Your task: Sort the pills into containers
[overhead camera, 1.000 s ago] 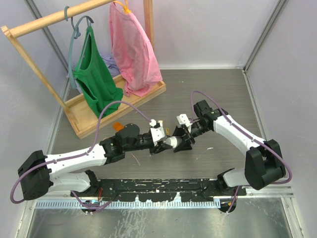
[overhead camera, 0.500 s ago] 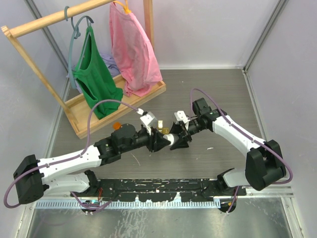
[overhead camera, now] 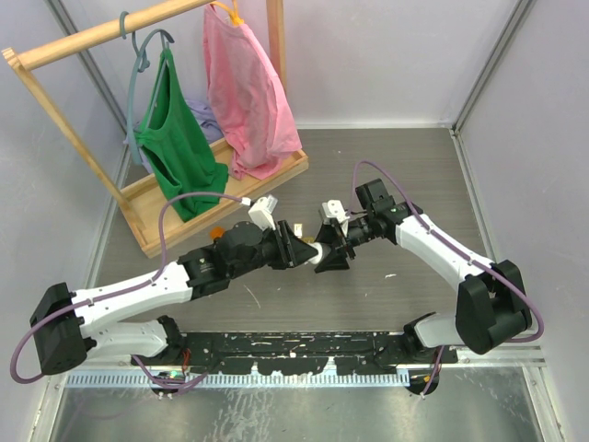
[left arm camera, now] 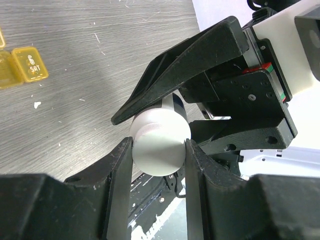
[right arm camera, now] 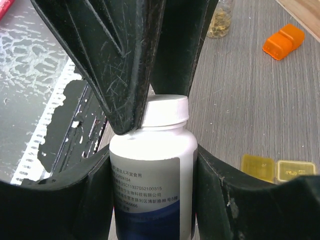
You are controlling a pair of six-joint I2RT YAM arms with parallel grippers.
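A white pill bottle (right arm camera: 152, 185) with a blue-and-white label is held between the two arms above the table; it also shows in the top view (overhead camera: 316, 254). My right gripper (right arm camera: 152, 156) is shut on the bottle's body. My left gripper (left arm camera: 159, 150) is shut on its white screw cap (left arm camera: 160, 145). In the top view the left gripper (overhead camera: 300, 247) and right gripper (overhead camera: 329, 249) meet nose to nose. The yellow two-cell pill box (left arm camera: 22, 66) lies on the table under them and also shows in the right wrist view (right arm camera: 278, 170). No loose pills show.
An orange piece (right arm camera: 283, 41) and a small clear vial (right arm camera: 220, 20) lie on the table beyond the bottle. A wooden clothes rack (overhead camera: 221, 198) with a green and a pink garment stands at the back left. Walls close in both sides.
Both grippers have shifted slightly away from the arm bases with the bottle between them. The left wrist has lifted and turned around the cap. Both grips hold.
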